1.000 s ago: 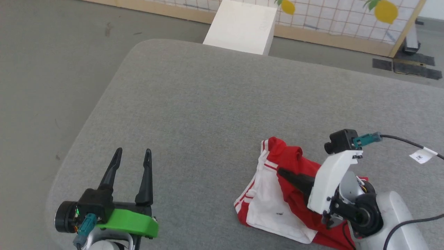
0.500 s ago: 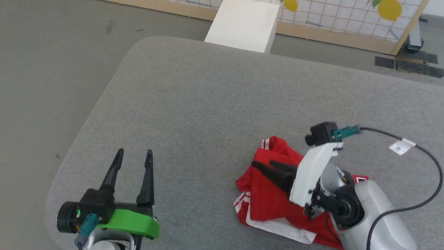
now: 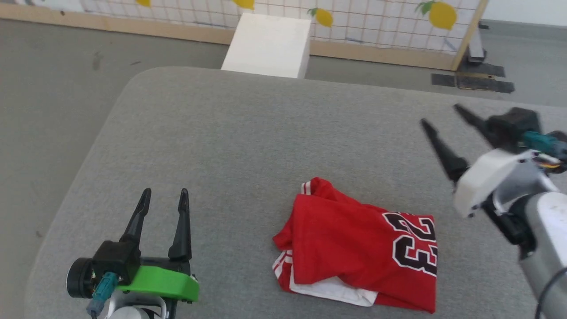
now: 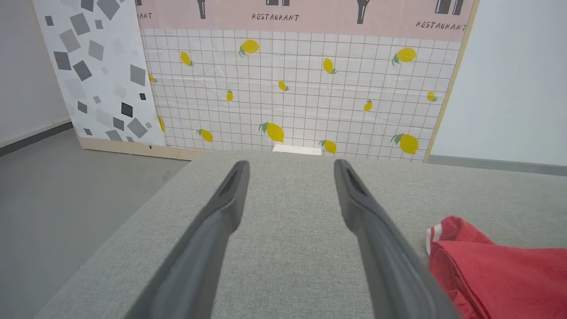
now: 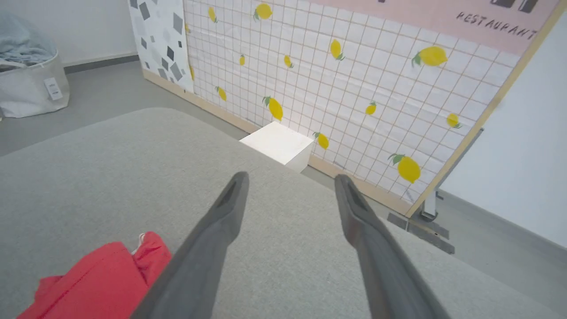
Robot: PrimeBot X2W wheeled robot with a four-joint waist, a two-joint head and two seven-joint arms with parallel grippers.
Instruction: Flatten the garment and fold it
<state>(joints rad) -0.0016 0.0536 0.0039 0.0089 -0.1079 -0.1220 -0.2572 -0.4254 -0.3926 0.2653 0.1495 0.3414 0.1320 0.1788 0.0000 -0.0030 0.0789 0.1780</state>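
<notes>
- Left tool (image 3: 165,191): jaws apart, empty; crumpled red jersey (image 3: 350,239) lies off to its right.
- Right tool (image 3: 439,114): jaws apart, empty; red jersey near its left.

item: garment (image 3: 350,239), red jersey tee
look: black "23" w/ white outline, facing up, turned sideways; red-white stripe trim
state: crumpled, loosely doubled over, not flat; white layer poking out at near edge
pos: on grey fabric surface (image 3: 248,133), right of centre, twd near edge
</notes>
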